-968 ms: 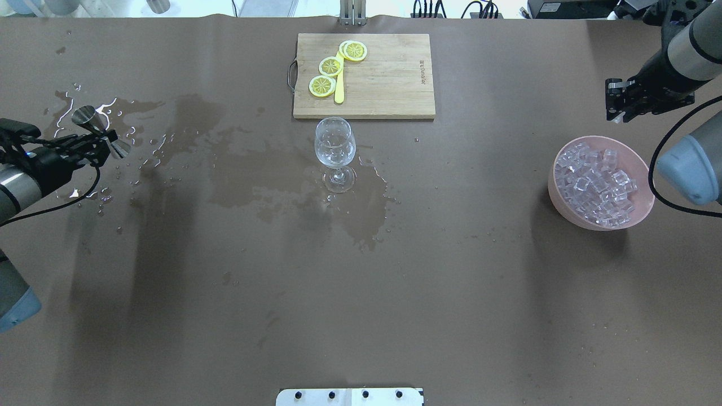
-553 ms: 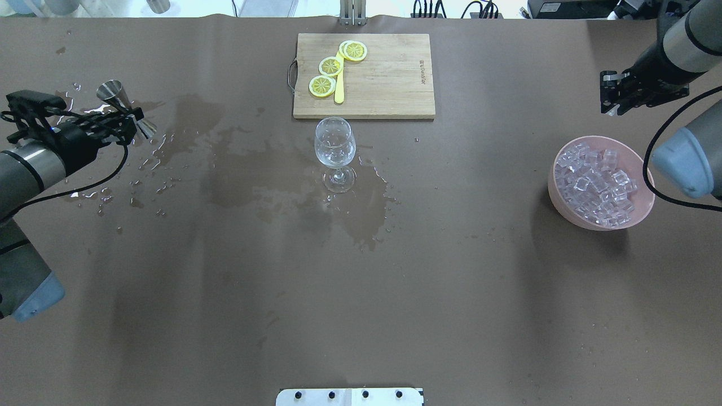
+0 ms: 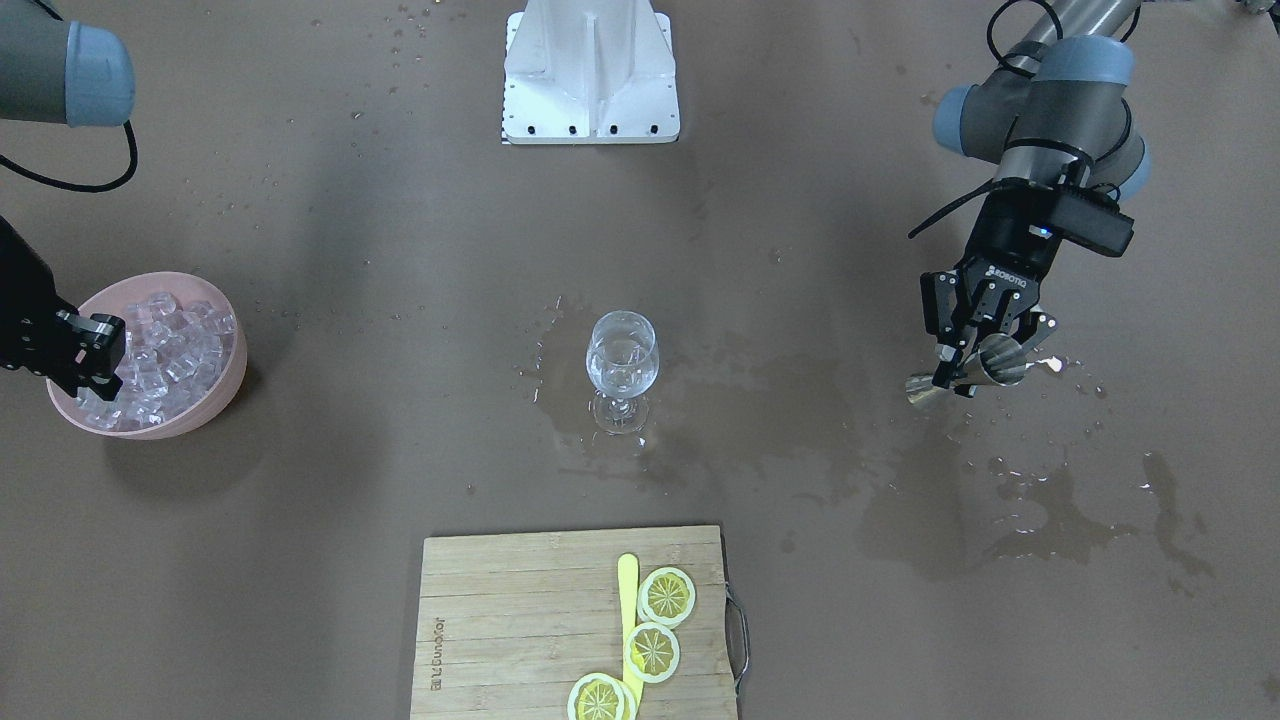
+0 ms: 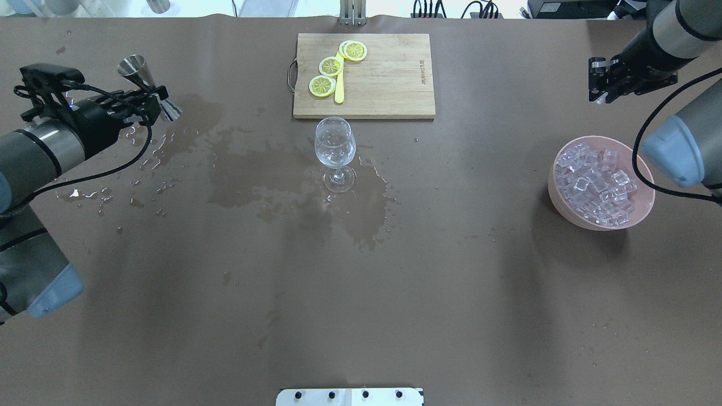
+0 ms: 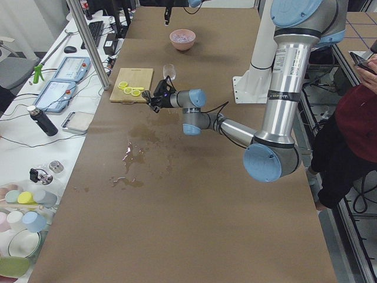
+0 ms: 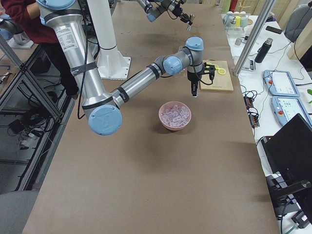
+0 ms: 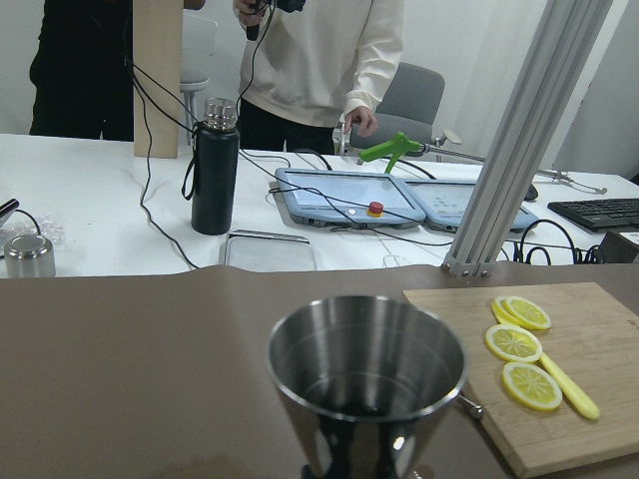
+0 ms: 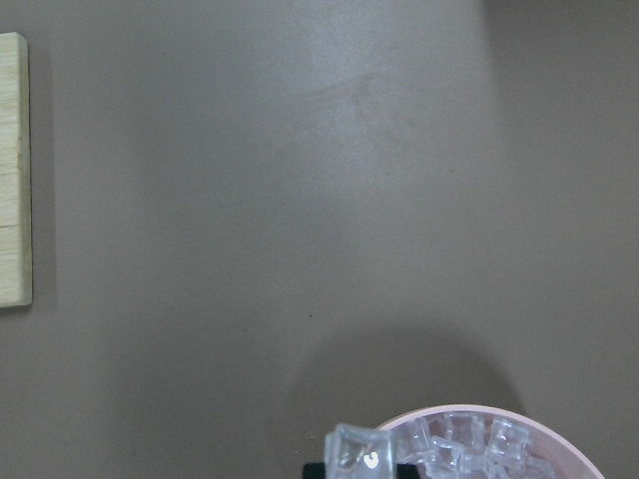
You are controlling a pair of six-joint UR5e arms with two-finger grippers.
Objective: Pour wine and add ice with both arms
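Observation:
My left gripper (image 4: 155,103) is shut on a steel jigger (image 4: 135,67) and holds it tilted above the wet far-left table, left of the wine glass (image 4: 335,148). The left wrist view looks into the jigger's cup (image 7: 366,384). The glass stands upright at the centre (image 3: 621,365); any wine in it is barely visible. My right gripper (image 4: 599,84) is raised beyond the pink bowl (image 4: 643,206) of ice (image 4: 598,183). In the right wrist view it is shut on one ice cube (image 8: 359,457) above the bowl's edge.
A wooden cutting board (image 4: 383,79) with lemon slices (image 4: 330,66) and a yellow knife lies just behind the glass. Spilled liquid (image 4: 248,175) wets the brown cover from the glass to the far left. The white base block (image 3: 590,70) sits at the near edge.
My left gripper has carried the jigger up, farther from the robot and to the right, toward the glass. My right gripper has moved only slightly farther back and left, still near the bowl.

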